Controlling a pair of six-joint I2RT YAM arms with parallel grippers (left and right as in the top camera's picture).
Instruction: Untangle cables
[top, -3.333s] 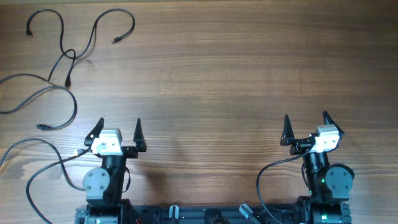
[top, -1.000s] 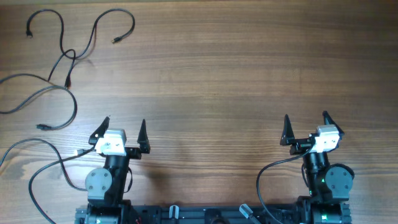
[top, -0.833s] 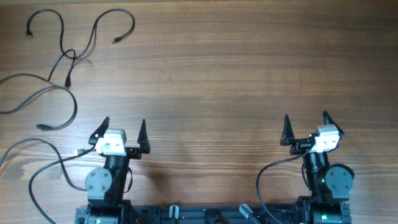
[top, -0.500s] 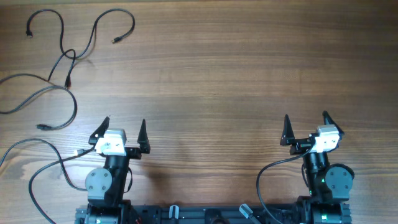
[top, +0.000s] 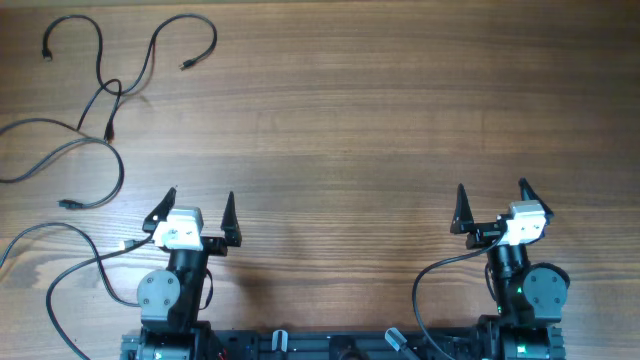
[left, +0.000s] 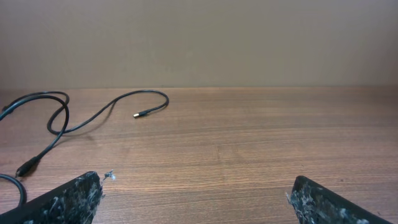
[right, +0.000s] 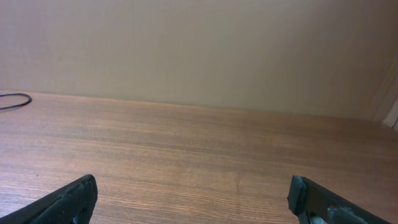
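The cables (top: 110, 88) are thin black cords lying as loose wavy strands at the table's far left, crossing near one point; plug ends lie apart. They also show in the left wrist view (left: 93, 115), and one loop shows at the left edge of the right wrist view (right: 13, 99). My left gripper (top: 200, 208) is open and empty near the front edge, well in front of the cables. My right gripper (top: 490, 205) is open and empty at the front right, far from them.
Thicker black wires (top: 60, 270) run from the left arm base across the front left corner, and another loops at the right arm base (top: 430, 290). The wooden table (top: 380, 120) ends at a plain wall (left: 199, 37) at the back.
The left gripper shifted slightly right and turned a little since the earliest frame. Over the last second nothing has visibly moved.
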